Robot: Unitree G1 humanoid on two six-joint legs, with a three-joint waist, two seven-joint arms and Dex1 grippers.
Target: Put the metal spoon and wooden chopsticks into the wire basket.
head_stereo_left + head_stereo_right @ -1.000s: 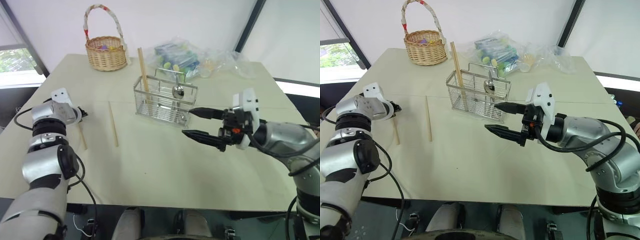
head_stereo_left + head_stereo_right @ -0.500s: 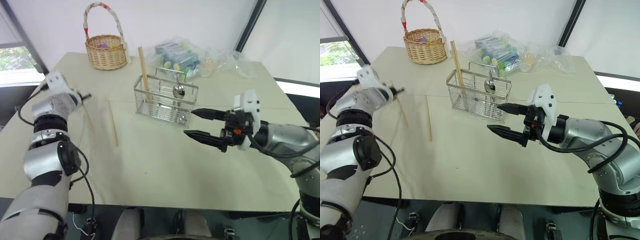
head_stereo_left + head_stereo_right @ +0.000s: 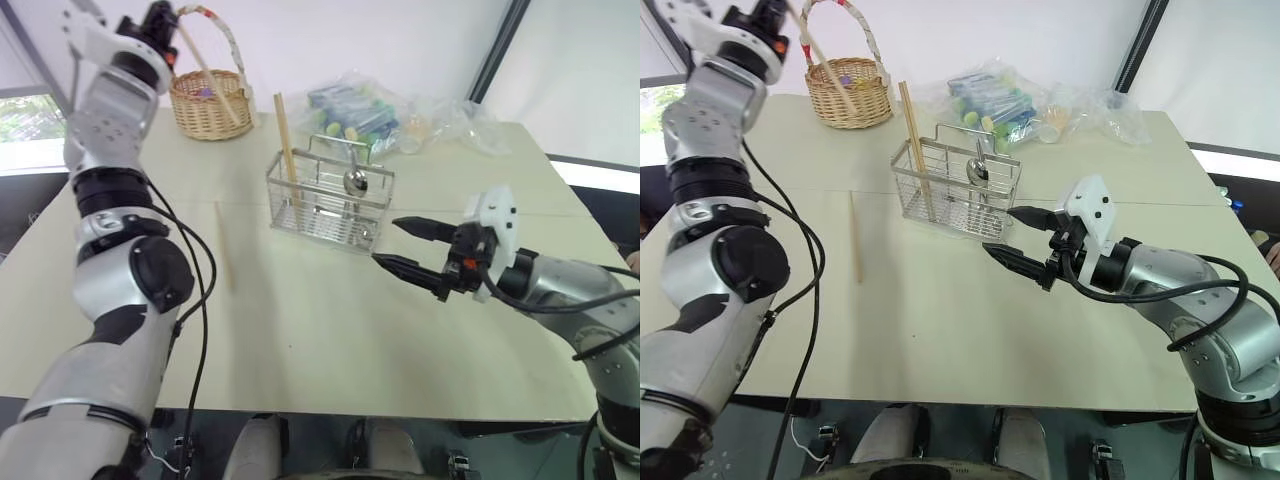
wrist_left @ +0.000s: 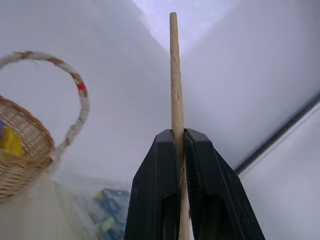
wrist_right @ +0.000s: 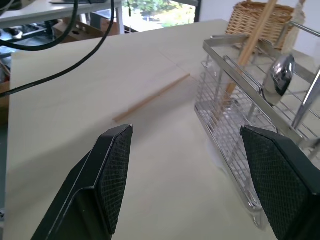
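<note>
Now that your left gripper (image 4: 179, 145), clenched on a chopstick (image 4: 175, 70), has risen to upper left, carry it to the wire basket (image 3: 330, 200); right gripper (image 3: 405, 245) hangs open.

- Plain matt wood is seen in the chopstick (image 4: 176, 100).
- The wire basket (image 3: 330, 200) and spoon (image 3: 356, 181) are shiny metal.
- The table (image 3: 300, 330) is smooth, matt.

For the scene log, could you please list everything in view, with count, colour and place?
Long tan wooden chopsticks: four; two upright in the rack, one flat on the table, one clamped in the left hand.
Shiny metal spoon: one, silver, standing in the rack.
Rectangular silver wire basket: one, table centre.
Round tan wicker basket: one, far left.
Clear plastic bags: far side.
Beige table: one.
Left hand: shut, raised.
Right hand: open, near the rack.
</note>
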